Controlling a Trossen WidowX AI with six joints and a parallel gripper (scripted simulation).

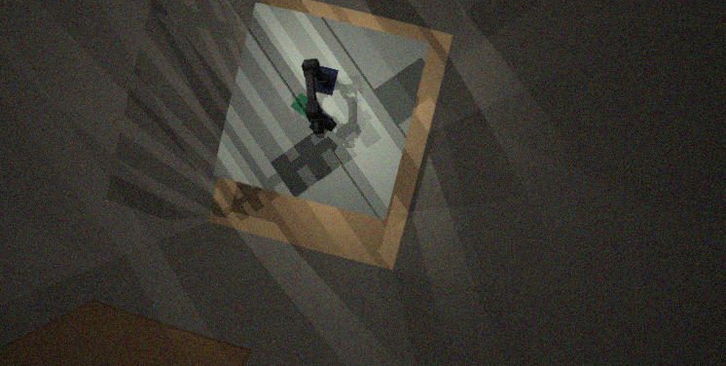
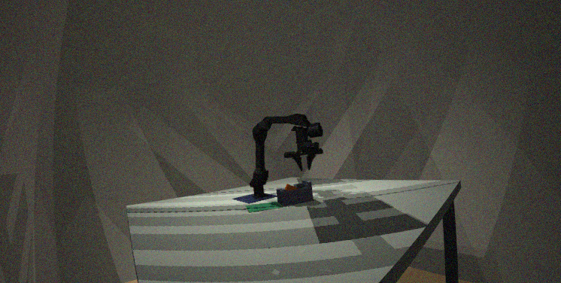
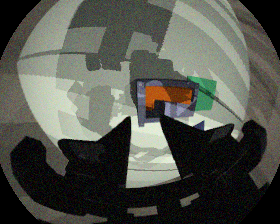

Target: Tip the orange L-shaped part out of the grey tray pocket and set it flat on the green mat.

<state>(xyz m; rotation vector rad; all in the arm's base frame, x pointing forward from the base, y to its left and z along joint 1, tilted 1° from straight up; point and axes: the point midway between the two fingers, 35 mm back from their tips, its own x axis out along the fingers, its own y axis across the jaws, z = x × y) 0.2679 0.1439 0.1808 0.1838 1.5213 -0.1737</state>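
Table (image 1: 365, 180) (image 2: 219, 259) (image 3: 41, 90): pale and striped with shadow, under everything I work on.
My arm (image 1: 311, 93) (image 2: 259, 151): arched out, its wrist above the tray side.
Grey tray (image 2: 294, 196) (image 3: 141, 102): below my fingertips, well apart from them.
Green mat (image 1: 300, 103) (image 2: 261, 207) (image 3: 207, 92): beside the tray, past the end of the part's long leg.
My gripper (image 1: 318, 132) (image 2: 305, 170) (image 3: 145, 119): pointing down, fingers partly spread, nothing between them.
Orange part (image 2: 289, 187) (image 3: 166, 94): in the tray; orange shows above the near wall, so I judge the mat-side end is tipped up.
Long leg: runs left to right in my wrist view, nearly along the line joining my fingertips; the short foot is at the left, away from the mat.
Way to the raised end: from my fingertips, down and towards the mat.
Next pinch: I would shift that way, then probably turn my wrist so my fingers straddle the leg's sides. Closing as aligned now could nudge it lengthwise.
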